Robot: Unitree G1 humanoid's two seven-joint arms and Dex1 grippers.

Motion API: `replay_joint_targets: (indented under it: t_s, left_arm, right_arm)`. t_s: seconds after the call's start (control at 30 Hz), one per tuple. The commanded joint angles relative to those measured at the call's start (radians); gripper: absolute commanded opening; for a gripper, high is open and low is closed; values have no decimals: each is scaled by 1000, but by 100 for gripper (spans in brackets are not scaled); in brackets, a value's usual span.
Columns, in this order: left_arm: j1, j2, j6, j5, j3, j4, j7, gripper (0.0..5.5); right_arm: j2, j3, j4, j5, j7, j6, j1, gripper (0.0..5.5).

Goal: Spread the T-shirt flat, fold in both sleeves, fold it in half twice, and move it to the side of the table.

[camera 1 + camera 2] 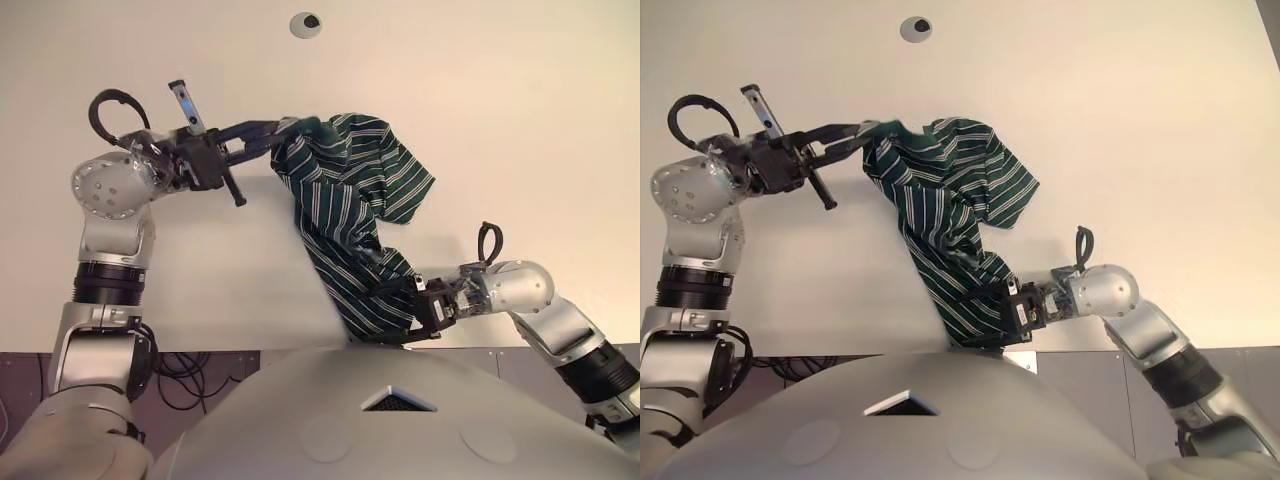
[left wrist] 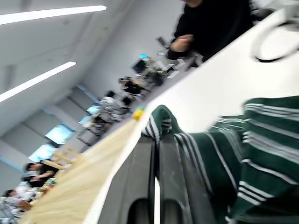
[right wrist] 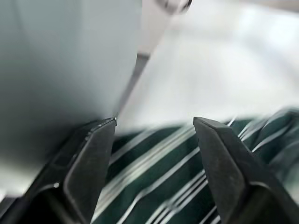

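Note:
The dark green T-shirt [image 1: 350,190] with white stripes hangs bunched over the white table [image 1: 520,130], stretched between my two arms. My left gripper [image 1: 283,130] is shut on its upper edge and holds it up at the left; the wrist view has both fingers [image 2: 140,186] pressed together on a fold of striped cloth [image 2: 161,123]. My right gripper [image 1: 400,300] is at the shirt's lower end near the table's front edge. Its fingers [image 3: 91,163] stand open, with striped cloth [image 3: 159,163] lying behind the gap.
A small round grey disc [image 1: 306,24] sits at the far side of the table. The table's front edge [image 1: 200,350] runs just below the shirt, with black cables [image 1: 185,375] hanging under it at the left. A person in black [image 2: 210,23] stands beyond the far edge.

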Motion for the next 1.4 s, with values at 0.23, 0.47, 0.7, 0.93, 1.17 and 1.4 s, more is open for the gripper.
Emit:
replay_joint_targets:
  t_s: [0.23, 0.47, 0.7, 0.93, 1.17, 1.4]
  left_arm:
    - [14, 38, 161, -142, 26, 26, -209, 2]
    - [26, 17, 174, -140, 34, -17, -236, 2]
    - [29, -1, 182, -123, 30, -69, -231, 2]
    - [30, -12, 192, -116, 29, -114, -227, 2]
    - [40, -17, 196, -110, 30, -141, -223, 0]
    - [41, -25, 189, -104, 31, -140, -217, 0]
  right_arm:
    - [-4, -383, 165, 444, 136, 271, -237, 302]
    - [242, -307, 516, 27, -210, 250, -509, 302]
    - [342, -274, 719, -126, -309, 307, -593, 302]
    - [412, -247, 890, -222, -327, 310, -655, 302]
    - [464, -263, 1032, -269, -334, 270, -712, 237]
    - [484, -299, 1055, -256, -311, 251, -723, 108]
